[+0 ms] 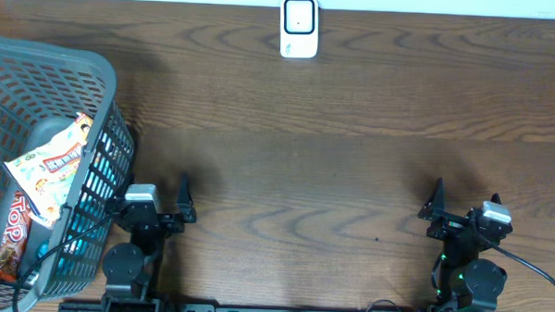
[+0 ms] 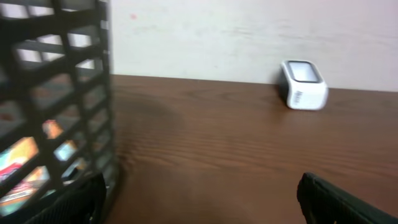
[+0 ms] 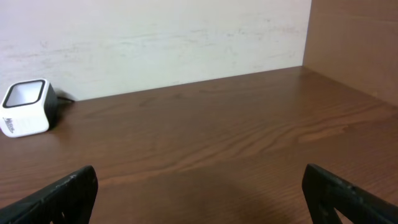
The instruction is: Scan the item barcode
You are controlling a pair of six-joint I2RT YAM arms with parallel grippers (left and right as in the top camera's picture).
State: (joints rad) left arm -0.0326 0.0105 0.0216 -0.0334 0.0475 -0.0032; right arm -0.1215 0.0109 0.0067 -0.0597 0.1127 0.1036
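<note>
So here's the setup, nearest stuff first: both arms are parked at the near edge of the dark wood-grain bench (image 1: pixel 286 175). The left hand (image 1: pixel 156 196) has its fingers spread wide apart with nothing between them, and same deal for the right hand (image 1: pixel 464 204) over toward the near right corner, wide apart and empty. Right beside the left hand, filling the near left corner, is a grey plastic lattice basket (image 1: pixel 50 51), and that's where the goods are: a white and orange printed snack packet (image 1: pixel 50 162) leaning up against the basket's right wall, with a red-brown snack packet (image 1: pixel 11 239) tucked partly under it, nearer the near edge. I'd guess the top one is the item to go for. It looks like a thin, crinkly bag, so I'd expect it to be very light, floppy and a bit slippery, and whatever's inside may crush if it's squeezed hard. Best bet imo is pinching it by the upper edge or a corner seam that pokes up near the rim, not across the puffy middle. Can't see a barcode from any view, so it may need turning. Way at the far edge, about the middle, sits the small white box-shaped barcode scanner (image 1: pixel 300 27), well apart from everything else.
</note>
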